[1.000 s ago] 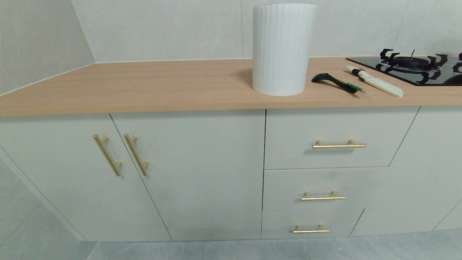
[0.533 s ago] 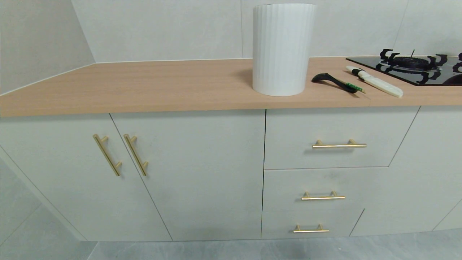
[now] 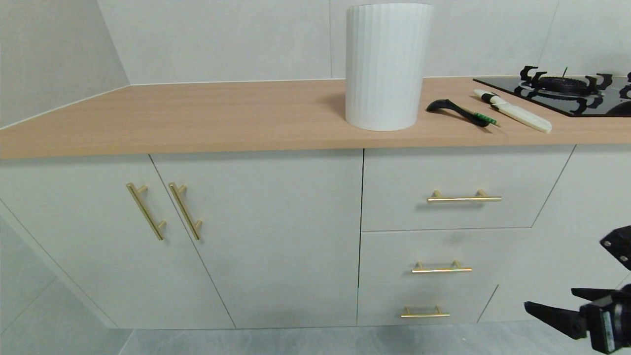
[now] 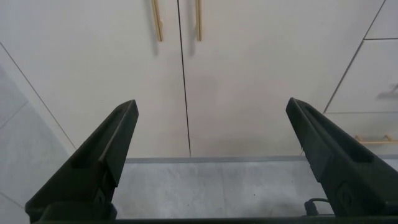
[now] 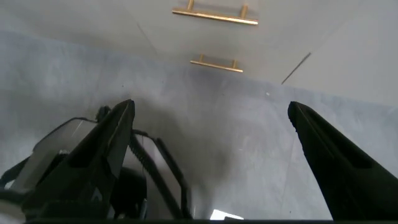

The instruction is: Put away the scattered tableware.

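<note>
Right gripper (image 3: 549, 300) spread; countertop (image 3: 197, 113) holds one spoon (image 3: 458, 112), one knife (image 3: 512, 111), one canister (image 3: 384, 69).

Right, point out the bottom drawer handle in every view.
Head view: bottom drawer handle, lowest of the three gold drawer bars.
Left wrist view: cut off by the frame, just above the floor.
Right wrist view: the gold bar nearer the floor.
Shared landmark: the grey floor directly below it.

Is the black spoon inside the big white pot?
No, the black spoon lies on the counter beside the white pot.
</note>
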